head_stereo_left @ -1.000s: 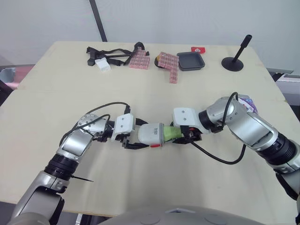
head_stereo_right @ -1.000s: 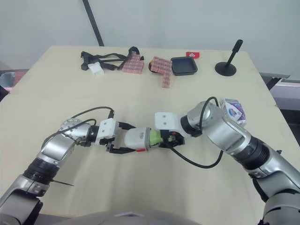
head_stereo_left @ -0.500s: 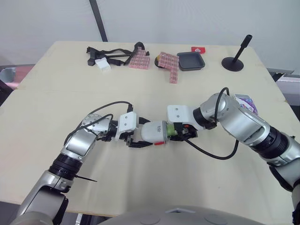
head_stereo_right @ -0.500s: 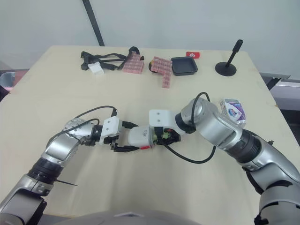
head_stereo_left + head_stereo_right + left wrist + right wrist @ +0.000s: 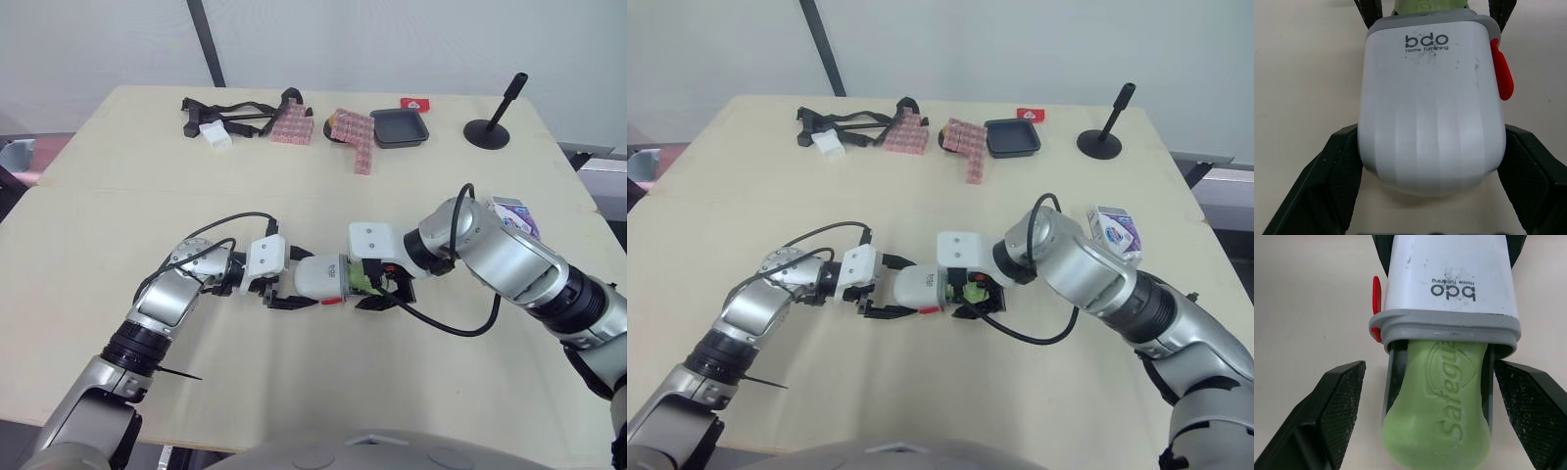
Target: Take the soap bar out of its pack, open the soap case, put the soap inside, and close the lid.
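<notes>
Big tan table [image 5: 118, 196], and the action's near the middle of its front half. The right gripper [image 5: 1429, 382] sits at 3 o'clock of the soap case [image 5: 317, 278] with its fingers spread wide, one on each side of the soap and not touching it. The left gripper [image 5: 1431, 132] comes in from 9 o'clock and has the white case pinched between its two fingers at the closed, rounded end. The case is lying sideways, open grey-rimmed mouth facing 3 o'clock. The soap pack [image 5: 515, 217] is off at about 2 o'clock, by the table's right edge. The green soap bar [image 5: 1442, 421] is partway in, its end sticking out of the mouth between the right fingers. Little red latch [image 5: 1501, 76] on the case's side.
</notes>
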Robot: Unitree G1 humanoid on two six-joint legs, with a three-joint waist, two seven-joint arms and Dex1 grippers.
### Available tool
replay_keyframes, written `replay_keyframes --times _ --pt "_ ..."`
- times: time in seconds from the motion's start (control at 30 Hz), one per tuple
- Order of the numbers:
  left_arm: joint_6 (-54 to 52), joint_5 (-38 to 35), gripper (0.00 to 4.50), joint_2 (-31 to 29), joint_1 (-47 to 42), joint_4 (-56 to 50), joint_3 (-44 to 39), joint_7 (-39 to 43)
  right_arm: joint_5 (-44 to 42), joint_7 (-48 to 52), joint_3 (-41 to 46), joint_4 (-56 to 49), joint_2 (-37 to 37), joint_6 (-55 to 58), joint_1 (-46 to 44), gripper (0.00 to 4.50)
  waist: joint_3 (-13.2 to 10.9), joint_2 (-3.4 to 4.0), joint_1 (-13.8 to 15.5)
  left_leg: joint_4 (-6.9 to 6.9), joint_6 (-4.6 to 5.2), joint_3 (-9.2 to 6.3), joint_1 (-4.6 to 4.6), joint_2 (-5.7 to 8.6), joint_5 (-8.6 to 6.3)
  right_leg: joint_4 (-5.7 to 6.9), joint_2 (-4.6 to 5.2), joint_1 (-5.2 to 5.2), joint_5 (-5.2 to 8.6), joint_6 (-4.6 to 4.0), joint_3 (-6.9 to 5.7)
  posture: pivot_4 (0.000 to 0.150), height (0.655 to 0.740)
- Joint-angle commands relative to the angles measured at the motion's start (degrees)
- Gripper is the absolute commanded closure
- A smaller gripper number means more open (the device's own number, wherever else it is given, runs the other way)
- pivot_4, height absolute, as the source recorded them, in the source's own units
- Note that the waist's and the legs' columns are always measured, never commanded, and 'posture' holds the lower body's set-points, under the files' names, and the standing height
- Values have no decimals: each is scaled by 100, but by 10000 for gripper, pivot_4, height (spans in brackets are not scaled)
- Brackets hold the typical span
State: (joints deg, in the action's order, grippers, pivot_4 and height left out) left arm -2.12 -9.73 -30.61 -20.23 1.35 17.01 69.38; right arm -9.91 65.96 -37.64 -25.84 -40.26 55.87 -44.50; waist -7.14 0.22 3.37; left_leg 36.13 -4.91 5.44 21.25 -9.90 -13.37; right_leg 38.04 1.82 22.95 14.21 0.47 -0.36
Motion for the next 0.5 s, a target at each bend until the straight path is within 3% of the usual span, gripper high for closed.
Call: replay_keyframes --times 0.03,0.5 --pt "97 2 8570 -5 -130 -50 -22 8 -71 -18 218 -117 -74 -124 -8 149 0 0 1 0 0 0 0 0 0 0 0 0 0 0 0 1500 7374" --pt "193 54 8570 1 -129 35 -29 62 -200 69 530 -88 -675 -96 215 149 0 0 46 0 -1 0 1 0 0 -1 -1 0 0 0 1 1500 7374"
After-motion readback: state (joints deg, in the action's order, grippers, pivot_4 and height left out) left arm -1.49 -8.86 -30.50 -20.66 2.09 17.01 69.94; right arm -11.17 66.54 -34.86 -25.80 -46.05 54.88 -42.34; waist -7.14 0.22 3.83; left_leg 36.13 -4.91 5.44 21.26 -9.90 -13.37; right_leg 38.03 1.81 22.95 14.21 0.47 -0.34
